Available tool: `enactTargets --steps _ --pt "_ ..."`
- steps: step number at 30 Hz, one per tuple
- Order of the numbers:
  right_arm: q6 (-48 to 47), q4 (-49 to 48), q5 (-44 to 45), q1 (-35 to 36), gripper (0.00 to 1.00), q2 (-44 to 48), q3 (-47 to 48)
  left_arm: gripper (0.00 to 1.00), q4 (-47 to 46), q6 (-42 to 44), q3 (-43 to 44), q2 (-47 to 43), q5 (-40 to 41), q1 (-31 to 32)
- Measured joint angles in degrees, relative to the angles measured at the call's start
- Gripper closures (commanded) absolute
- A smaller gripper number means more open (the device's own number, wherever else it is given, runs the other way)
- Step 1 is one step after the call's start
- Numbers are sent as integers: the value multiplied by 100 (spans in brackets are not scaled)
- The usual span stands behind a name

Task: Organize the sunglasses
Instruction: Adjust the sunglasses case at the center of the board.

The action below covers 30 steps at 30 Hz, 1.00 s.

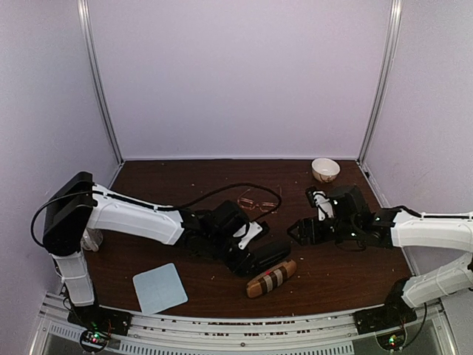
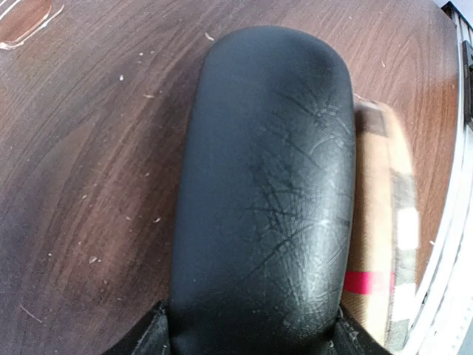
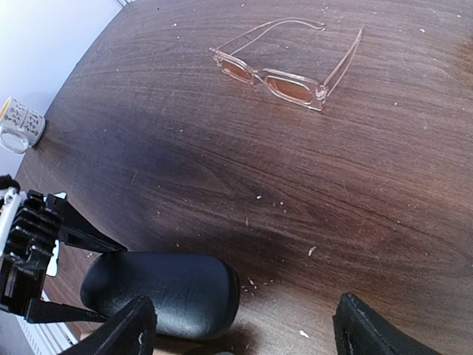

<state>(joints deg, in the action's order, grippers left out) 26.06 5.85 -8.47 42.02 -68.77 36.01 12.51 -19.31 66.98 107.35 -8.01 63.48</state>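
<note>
Top view: left gripper (image 1: 250,256) clamps the black oblong leathery case (image 1: 272,250), just beside a tan plaid case (image 1: 271,279). The thin copper-tinted sunglasses with rectangular lenses (image 1: 259,200) lie apart, behind. Left wrist: case skin matte, finely creased. Right wrist: right gripper (image 3: 247,319) spread wide, empty, short of the glasses. Fetching step, likely; next calls for a gentle pinch on the frame.
</note>
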Motion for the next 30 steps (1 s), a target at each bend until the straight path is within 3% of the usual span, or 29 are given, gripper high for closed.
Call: enactTargets --steps 10,21,30 --pt "319 -249 -109 166 16 195 -140 54 619 22 13 -529 597 -94" --pt "457 -391 -299 1106 17 -1296 675 53 704 -245 -1080 -1027 1202 -413" --pt "638 -435 -439 1198 17 -1978 1106 23 833 -870 -1196 -1025 1266 -457"
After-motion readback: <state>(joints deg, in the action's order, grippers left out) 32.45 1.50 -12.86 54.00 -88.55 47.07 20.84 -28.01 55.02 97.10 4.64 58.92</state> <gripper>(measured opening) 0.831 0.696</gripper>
